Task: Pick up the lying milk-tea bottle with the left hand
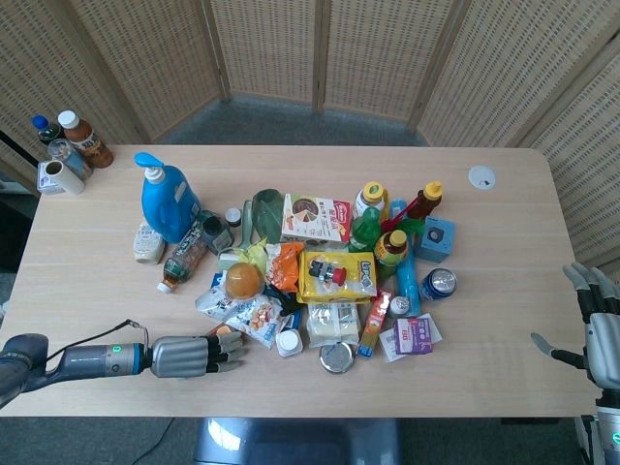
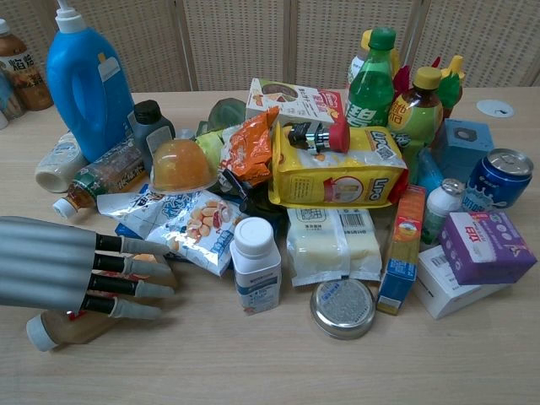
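My head view looks steeply down from high over the whole worktop, while my chest view sits low and close, facing across the same cluttered middle toward the screens.

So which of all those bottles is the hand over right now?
The brown milk-tea bottle lying flat at the table's near edge; the left hand covers it with straight fingers. The other bottles lie or stand farther back.

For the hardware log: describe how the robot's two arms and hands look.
Left hand: ribbed silver-grey back, black finger segments, pale grey tips. Its dark forearm carries a small green light and a thin black cable. Right hand: the same grey metal with dark, grey-tipped fingers.
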Controlling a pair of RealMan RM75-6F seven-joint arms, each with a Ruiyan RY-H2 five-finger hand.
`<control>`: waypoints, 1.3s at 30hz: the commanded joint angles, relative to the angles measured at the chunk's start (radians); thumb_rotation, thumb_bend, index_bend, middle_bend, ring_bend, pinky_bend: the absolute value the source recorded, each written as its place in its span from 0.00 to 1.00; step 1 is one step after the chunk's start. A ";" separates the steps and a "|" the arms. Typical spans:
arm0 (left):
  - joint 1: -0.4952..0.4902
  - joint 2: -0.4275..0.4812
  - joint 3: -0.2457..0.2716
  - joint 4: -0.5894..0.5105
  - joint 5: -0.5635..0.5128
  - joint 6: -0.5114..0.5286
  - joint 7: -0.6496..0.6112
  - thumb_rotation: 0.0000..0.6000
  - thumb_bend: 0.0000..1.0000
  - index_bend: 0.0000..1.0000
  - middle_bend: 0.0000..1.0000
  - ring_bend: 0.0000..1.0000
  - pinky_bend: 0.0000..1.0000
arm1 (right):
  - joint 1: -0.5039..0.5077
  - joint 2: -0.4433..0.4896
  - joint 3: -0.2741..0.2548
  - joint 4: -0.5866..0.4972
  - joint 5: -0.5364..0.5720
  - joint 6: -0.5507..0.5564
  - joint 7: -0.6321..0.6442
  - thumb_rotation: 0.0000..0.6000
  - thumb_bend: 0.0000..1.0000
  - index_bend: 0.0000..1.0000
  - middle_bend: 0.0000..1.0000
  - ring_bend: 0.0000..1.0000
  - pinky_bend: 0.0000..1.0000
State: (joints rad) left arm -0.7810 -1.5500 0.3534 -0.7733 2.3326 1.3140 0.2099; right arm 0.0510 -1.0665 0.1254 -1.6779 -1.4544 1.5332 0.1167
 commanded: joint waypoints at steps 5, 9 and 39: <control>-0.009 0.001 0.018 -0.027 -0.013 0.006 0.006 1.00 0.03 0.60 0.38 0.33 0.36 | -0.001 0.001 0.001 0.000 -0.001 0.002 0.005 1.00 0.00 0.00 0.00 0.00 0.00; -0.012 -0.002 0.028 -0.030 -0.012 0.013 0.018 1.00 0.04 0.73 0.52 0.46 0.46 | -0.001 0.001 0.000 0.000 -0.002 0.001 0.005 1.00 0.00 0.00 0.00 0.00 0.00; 0.030 0.453 -0.080 -0.393 -0.088 0.322 0.139 1.00 0.05 0.76 0.55 0.50 0.49 | 0.000 -0.006 -0.008 -0.009 -0.019 0.004 -0.027 1.00 0.00 0.00 0.00 0.00 0.00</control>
State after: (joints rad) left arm -0.7600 -1.1120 0.2843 -1.1610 2.2535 1.6238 0.3494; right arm 0.0508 -1.0722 0.1174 -1.6866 -1.4730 1.5369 0.0893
